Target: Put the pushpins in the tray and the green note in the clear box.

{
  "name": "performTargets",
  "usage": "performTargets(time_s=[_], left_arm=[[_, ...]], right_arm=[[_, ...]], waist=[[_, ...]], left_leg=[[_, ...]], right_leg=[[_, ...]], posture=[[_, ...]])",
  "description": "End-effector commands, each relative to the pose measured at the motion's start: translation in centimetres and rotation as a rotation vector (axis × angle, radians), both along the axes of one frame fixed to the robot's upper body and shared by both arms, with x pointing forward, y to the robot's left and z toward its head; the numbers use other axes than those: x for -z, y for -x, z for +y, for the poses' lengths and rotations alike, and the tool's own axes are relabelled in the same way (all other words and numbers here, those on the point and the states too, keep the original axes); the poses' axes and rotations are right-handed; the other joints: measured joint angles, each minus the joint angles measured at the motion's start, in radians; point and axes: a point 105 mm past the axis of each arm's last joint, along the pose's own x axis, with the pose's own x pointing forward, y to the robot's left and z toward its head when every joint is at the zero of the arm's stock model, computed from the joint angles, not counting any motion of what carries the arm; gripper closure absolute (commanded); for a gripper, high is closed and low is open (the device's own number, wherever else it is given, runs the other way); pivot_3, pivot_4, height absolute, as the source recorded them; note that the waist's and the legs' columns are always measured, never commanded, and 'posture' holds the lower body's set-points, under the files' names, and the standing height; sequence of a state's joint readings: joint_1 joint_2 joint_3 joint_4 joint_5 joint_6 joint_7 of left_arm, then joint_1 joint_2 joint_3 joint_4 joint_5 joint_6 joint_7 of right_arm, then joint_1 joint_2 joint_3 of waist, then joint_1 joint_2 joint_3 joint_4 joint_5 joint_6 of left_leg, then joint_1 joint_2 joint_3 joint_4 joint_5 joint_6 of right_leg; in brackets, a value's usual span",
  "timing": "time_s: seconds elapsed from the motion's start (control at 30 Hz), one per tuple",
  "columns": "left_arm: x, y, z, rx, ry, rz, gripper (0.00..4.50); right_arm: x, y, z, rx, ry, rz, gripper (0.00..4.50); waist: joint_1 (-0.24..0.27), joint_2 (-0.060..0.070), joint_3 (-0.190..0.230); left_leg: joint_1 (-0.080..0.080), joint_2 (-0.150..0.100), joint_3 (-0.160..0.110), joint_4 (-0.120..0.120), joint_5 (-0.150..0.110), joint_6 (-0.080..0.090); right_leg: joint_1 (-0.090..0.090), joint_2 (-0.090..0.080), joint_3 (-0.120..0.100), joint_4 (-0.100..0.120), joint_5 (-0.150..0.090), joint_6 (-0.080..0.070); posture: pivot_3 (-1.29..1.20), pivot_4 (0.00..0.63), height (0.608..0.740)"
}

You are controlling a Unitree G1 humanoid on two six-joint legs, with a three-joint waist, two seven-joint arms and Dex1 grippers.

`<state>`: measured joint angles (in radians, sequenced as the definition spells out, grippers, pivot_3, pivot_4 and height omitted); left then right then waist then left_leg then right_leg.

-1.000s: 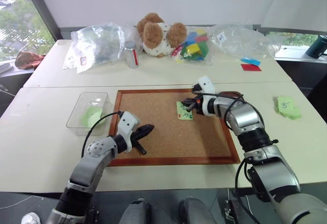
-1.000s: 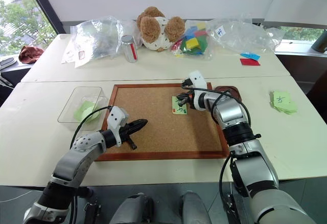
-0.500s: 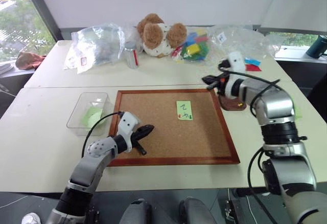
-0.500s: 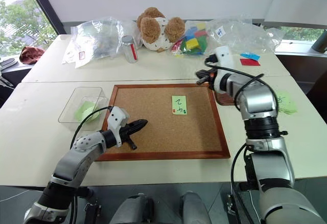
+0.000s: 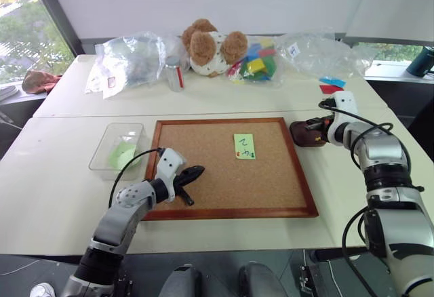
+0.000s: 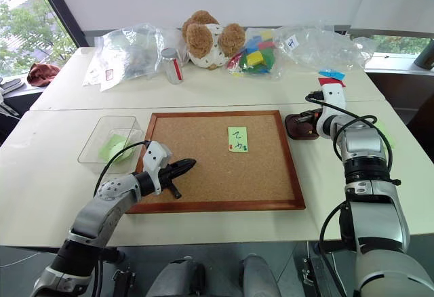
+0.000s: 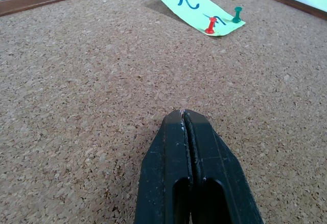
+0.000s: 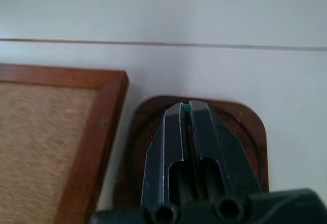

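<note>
White tabletop (image 5: pixel 61 195) fills my view, with a wood-framed cork board (image 5: pixel 203 195) in the middle of it. My right gripper (image 8: pixel 186 109) hangs over the tray (image 8: pixel 255 132), which sits just beside the board's far right corner. Its fingers (image 8: pixel 209 132) stand a narrow slit apart, and a green pushpin (image 8: pixel 186 107) sits between their tips above the tray's floor; I cannot tell whether they are pinching it. My left gripper (image 7: pixel 184 114) rests low over the cork near the board's left edge, its fingers pressed together on nothing.

On the board lies the green note (image 7: pixel 196 6), with a red pushpin (image 7: pixel 210 26) and another green pushpin (image 7: pixel 236 14) stuck at its near edge. Off the board's left side sits the clear box (image 5: pixel 102 151), with pale green paper inside. Across the far tabletop I see crinkled plastic bags (image 5: pixel 132 56), a brown teddy bear (image 5: pixel 207 43) and coloured blocks (image 5: pixel 256 63).
</note>
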<state>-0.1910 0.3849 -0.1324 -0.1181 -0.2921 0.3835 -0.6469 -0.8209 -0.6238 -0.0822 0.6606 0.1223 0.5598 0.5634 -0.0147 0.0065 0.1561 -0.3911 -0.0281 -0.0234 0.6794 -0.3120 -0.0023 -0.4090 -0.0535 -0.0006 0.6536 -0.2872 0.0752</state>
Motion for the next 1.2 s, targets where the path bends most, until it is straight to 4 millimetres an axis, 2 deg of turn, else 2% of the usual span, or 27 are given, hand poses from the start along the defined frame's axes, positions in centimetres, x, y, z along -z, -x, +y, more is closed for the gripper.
performTargets(time_s=[0.03,0.07,0.13,0.27,0.3,0.4,0.53,0.73,0.83,0.93,0.97,1.2], left_arm=[[1.7,0.4,0.8,-0.022,-0.037,0.059,4.5],[1.7,0.4,0.7,-0.022,-0.037,0.059,4.5],[1.7,0.5,0.7,-0.021,-0.038,0.059,4.5],[1.7,0.4,0.7,-0.022,-0.038,0.057,4.5],[1.7,0.4,0.7,-0.023,-0.038,0.057,4.5],[1.7,0.4,0.7,-0.022,-0.04,0.055,4.5],[1.6,0.3,0.8,-0.025,-0.039,0.055,4.5],[1.6,0.3,0.9,-0.027,-0.035,0.059,4.5],[1.6,0.3,0.9,-0.026,-0.034,0.059,4.5],[1.5,0.3,0.9,-0.025,-0.033,0.06,4.5],[1.5,0.3,0.9,-0.024,-0.034,0.06,4.5],[1.5,0.5,0.9,-0.019,-0.04,0.064,4.5]], right_arm=[[0.1,0.1,-0.3,0.0,0.018,-0.003,3.11],[0.1,0.2,-0.4,0.001,0.014,-0.003,2.69],[-0.1,0.2,-0.4,0.0,0.003,-0.007,2.23],[-0.3,0.3,-0.4,-0.007,-0.015,-0.01,0.36],[-0.3,0.4,-0.3,-0.008,-0.019,-0.008,0.02],[-0.6,0.4,-0.1,-0.02,-0.026,-0.016,0.02],[-2.3,0.9,1.3,-0.098,-0.051,-0.054,0.02],[-3.4,3.6,6.3,-0.348,-0.017,-0.071,0.02],[-3.1,4.9,8.9,-0.442,-0.003,-0.068,0.02],[-2.1,6.3,11.4,-0.531,0.003,-0.053,0.86],[-1.6,6.6,11.9,-0.545,0.014,-0.046,1.3],[0.8,8.0,13.8,-0.621,0.049,-0.015,1.3]], waist=[[0.0,0.0,0.0],[0.0,0.0,0.0],[-0.001,0.0,0.0],[0.0,0.0,0.0],[0.0,0.0,0.0],[0.0,0.0,0.0],[0.0,0.0,0.0],[0.001,0.001,0.0],[0.0,0.001,0.0],[0.001,0.001,0.0],[0.001,0.001,0.0],[0.001,0.001,0.0]], left_leg=[[0.0,0.0,0.0,0.0,0.0,0.0],[0.0,0.0,0.0,0.0,0.0,0.0],[0.0,0.0,0.0,0.0,0.0,0.0],[0.0,0.0,0.0,0.0,0.0,0.0],[0.0,0.0,0.0,0.0,0.0,0.0],[0.0,0.0,0.0,0.0,0.0,0.0],[0.0,0.0,0.0,0.0,0.0,0.0],[0.0,0.0,0.0,0.0,0.0,0.0],[0.0,0.0,-0.001,0.0,0.0,0.001],[0.0,0.0,-0.001,0.0,0.0,0.001],[0.0,0.0,-0.001,0.0,0.0,0.001],[0.0,0.0,-0.001,0.0,0.0,0.001]], right_leg=[[0.0,0.0,0.0,0.0,0.0,0.0],[0.0,0.0,0.0,0.0,0.0,0.0],[0.0,0.0,0.0,0.0,0.0,0.0],[0.0,0.0,0.0,0.0,0.0,0.0],[0.0,0.0,0.0,0.0,0.0,0.0],[0.0,0.0,0.0,0.0,0.0,0.0],[0.0,0.0,0.0,0.0,0.0,0.0],[0.0,0.0,0.0,0.0,0.0,0.0],[0.0,0.0,0.0,0.0,0.0,0.0],[0.0,0.0,0.0,0.0,0.0,0.0],[0.0,0.0,0.0,0.0,0.0,0.0],[0.0,0.0,0.0,0.0,0.0,0.0]], posture=[[0.0,0.15,0.74],[0.0,0.15,0.74],[0.0,0.15,0.74],[0.0,0.15,0.74],[0.0,0.15,0.74],[0.0,0.15,0.74],[0.0,0.15,0.74],[0.0,0.15,0.74],[0.0,0.15,0.74],[0.0,0.15,0.74],[0.0,0.15,0.74],[0.0,0.15,0.74]])
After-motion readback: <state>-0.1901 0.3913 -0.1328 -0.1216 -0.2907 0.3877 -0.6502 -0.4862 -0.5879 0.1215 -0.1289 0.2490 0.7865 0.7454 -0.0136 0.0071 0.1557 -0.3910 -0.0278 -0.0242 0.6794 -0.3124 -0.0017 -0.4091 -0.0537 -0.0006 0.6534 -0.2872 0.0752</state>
